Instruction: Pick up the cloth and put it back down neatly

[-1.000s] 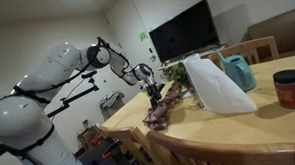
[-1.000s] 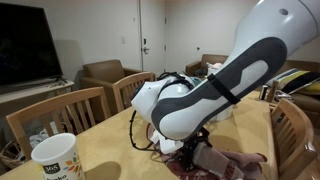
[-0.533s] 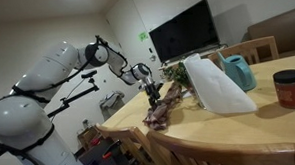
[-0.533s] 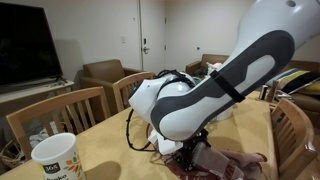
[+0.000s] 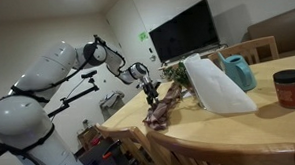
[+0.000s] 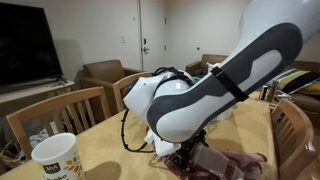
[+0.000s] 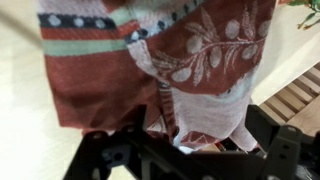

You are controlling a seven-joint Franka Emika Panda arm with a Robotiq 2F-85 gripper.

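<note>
Cloth (image 7: 190, 60), dark maroon wrinkled fabric w/ pale leaf print and a green-and-white striped band at one end, fills most of wrist view. A raised fold of it sits btwn the jaws of the black two-finger gripper (image 7: 188, 150). Jaws stand wide apart, one each side of the fold, not clamped. Whether the pads touch fabric: can't tell.

In an exterior view the gripper points down over one end of the cloth (image 5: 161, 112), which lies bunched in a long strip on the light-wood table (image 5: 240, 129), near the edge by the robot's white arm (image 5: 47, 72). Just beyond the cloth, a large white stiff sheet-like object (image 5: 220, 84) leans tilted, w/ a leafy green plant (image 5: 174, 73) beside it. Behind the sheet: teal jug (image 5: 239, 71); further out, dark red jar (image 5: 288, 88). Black flat-screen TV (image 5: 183, 31) on far wall.

In an exterior view a white paper cup w/ green label (image 6: 56, 157) stands on the table, well apart from the cloth, w/ wooden chairs (image 6: 60, 115) behind.
</note>
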